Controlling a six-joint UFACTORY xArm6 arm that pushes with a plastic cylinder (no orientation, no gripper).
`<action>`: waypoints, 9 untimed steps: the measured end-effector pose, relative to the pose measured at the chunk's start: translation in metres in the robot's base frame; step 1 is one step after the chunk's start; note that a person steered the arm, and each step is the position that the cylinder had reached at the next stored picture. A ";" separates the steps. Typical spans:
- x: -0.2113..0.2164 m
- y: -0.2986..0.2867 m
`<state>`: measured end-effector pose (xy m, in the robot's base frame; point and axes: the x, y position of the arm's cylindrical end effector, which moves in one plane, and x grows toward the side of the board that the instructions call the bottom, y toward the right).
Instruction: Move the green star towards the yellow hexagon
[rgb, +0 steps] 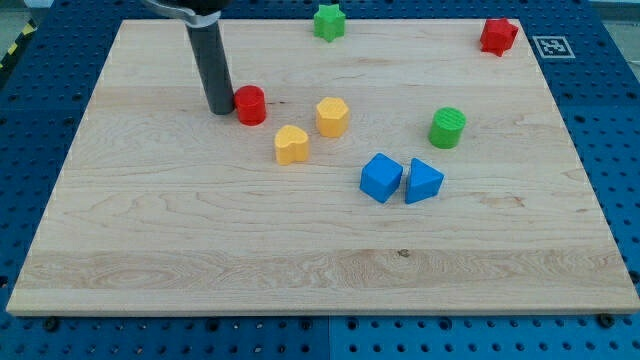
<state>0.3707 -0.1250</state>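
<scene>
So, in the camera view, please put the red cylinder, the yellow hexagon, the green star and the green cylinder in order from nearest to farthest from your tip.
From my tip:
1. Red cylinder, right beside it on the view's right.
2. Yellow hexagon, further to the view's right, mid-board.
3. Green star, at the view's top edge.
4. Green cylinder, far on the view's right.

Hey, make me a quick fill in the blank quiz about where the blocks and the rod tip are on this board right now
1. My tip stands just to the view's left of the red ____.
2. The green star sits at the view's ____ edge of the board.
3. The blue cube lies right beside the blue ____.
4. The yellow hexagon is nearest to the yellow ____.

Missing words: cylinder; top; triangle; heart
</scene>
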 end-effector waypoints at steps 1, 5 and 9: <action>-0.034 -0.021; -0.179 0.029; -0.179 0.186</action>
<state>0.1919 0.0613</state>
